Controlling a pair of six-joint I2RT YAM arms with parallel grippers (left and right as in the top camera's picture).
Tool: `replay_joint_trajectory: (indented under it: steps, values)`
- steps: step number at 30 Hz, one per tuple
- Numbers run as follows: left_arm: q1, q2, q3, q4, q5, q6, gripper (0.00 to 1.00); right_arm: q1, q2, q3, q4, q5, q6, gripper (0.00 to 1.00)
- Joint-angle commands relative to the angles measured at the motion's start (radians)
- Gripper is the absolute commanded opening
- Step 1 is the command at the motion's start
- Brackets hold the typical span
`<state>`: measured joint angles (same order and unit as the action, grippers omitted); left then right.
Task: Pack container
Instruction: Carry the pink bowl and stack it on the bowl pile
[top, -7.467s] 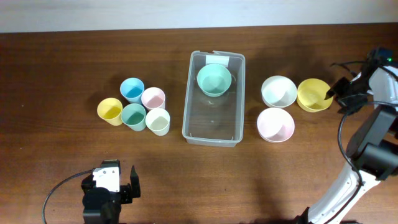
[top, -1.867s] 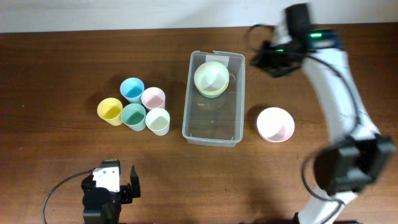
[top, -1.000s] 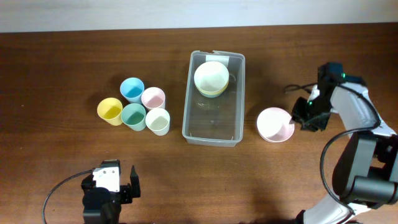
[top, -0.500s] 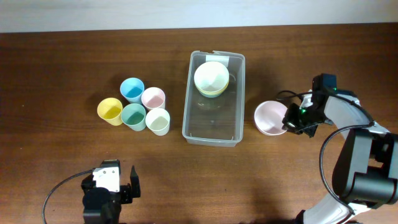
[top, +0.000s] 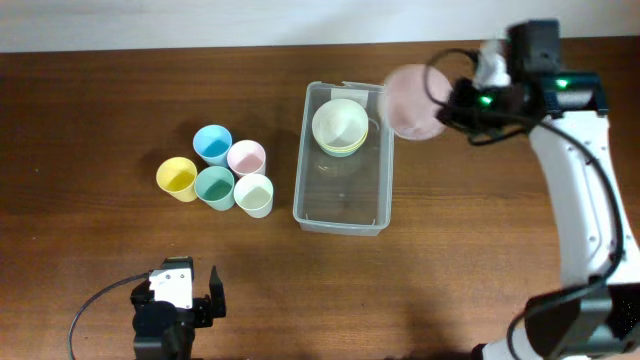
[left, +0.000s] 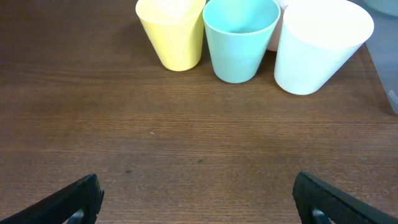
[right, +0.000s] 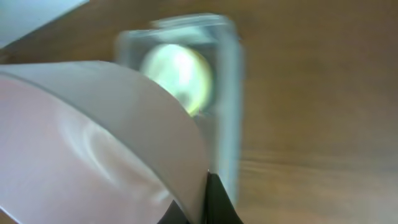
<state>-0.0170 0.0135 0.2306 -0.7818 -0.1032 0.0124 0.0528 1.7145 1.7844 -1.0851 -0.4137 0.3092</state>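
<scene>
Dark wood counter (top: 100, 250), pale wall strip along the far edge. Nearest: left end effector (left: 199, 202), jaws spread wide, nothing between them. Beyond it, five cups clustered: yellow cup (top: 177, 179), teal cup (top: 214, 187), white cup (top: 254, 195), then blue cup (top: 212, 145) and pink cup (top: 246, 158). Mid-counter: container (top: 298, 170), clear, with stacked bowls (top: 340, 126) at its far end. Farther right: right end effector (top: 455, 100) clamped on the rim of a pink bowl (top: 410, 100), blurred, tilted, held above the container's far right corner.
</scene>
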Motion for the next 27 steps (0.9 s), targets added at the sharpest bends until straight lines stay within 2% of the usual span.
replay_joint_trajectory:
  steps: [1, 8, 18, 19, 21, 25, 27]
  values:
    - [-0.005, -0.008, -0.008, 0.002, 0.01, 0.019, 1.0, 0.085, 0.019, 0.007, 0.048, 0.018, 0.027, 0.04]
    - [-0.005, -0.008, -0.008, 0.002, 0.01, 0.019, 1.0, 0.171, 0.162, 0.007, 0.22, 0.112, 0.119, 0.04]
    - [-0.005, -0.008, -0.008, 0.002, 0.01, 0.019, 1.0, 0.17, 0.417, 0.007, 0.385, 0.055, 0.143, 0.04]
    - [-0.005, -0.008, -0.008, 0.002, 0.01, 0.019, 1.0, 0.17, 0.428, 0.007, 0.395, 0.037, 0.14, 0.06]
    - [-0.005, -0.008, -0.008, 0.002, 0.01, 0.019, 1.0, 0.17, 0.446, 0.007, 0.401, 0.031, 0.133, 0.31]
    - [-0.005, -0.008, -0.008, 0.002, 0.01, 0.019, 1.0, 0.163, 0.442, 0.014, 0.401, 0.027, 0.133, 0.41]
    - [-0.005, -0.008, -0.008, 0.002, 0.01, 0.019, 1.0, 0.154, 0.436, 0.027, 0.399, 0.013, 0.134, 0.4]
